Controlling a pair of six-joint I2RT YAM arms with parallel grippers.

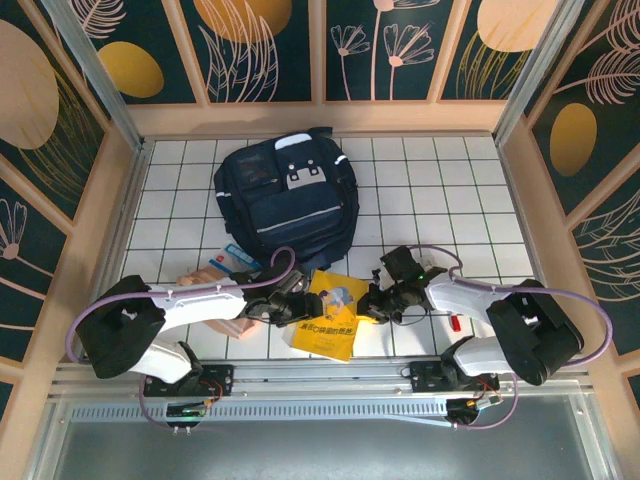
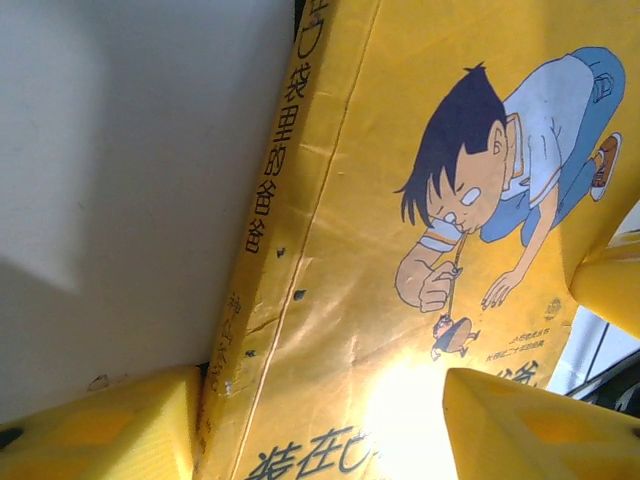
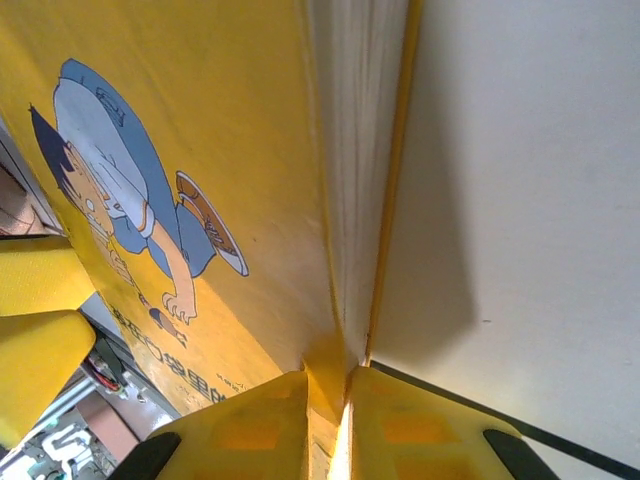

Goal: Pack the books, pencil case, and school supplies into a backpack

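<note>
Sitting close to the near edge of the worktop [image 1: 450,200], the yellow book [image 1: 335,318] is between the arms. The right claw [image 3: 328,388] is pinching its cover edge. The left claw [image 2: 320,395] stands spread over the cover by the spine. The blue backpack [image 1: 290,200] rests behind, toward the far edge.

White tiled table [image 1: 450,190] seen from above. A navy backpack [image 1: 290,205] lies at its middle; toward the near edge, a yellow book [image 1: 335,315], a peach pouch [image 1: 236,328], a red pen [image 1: 455,322].
</note>
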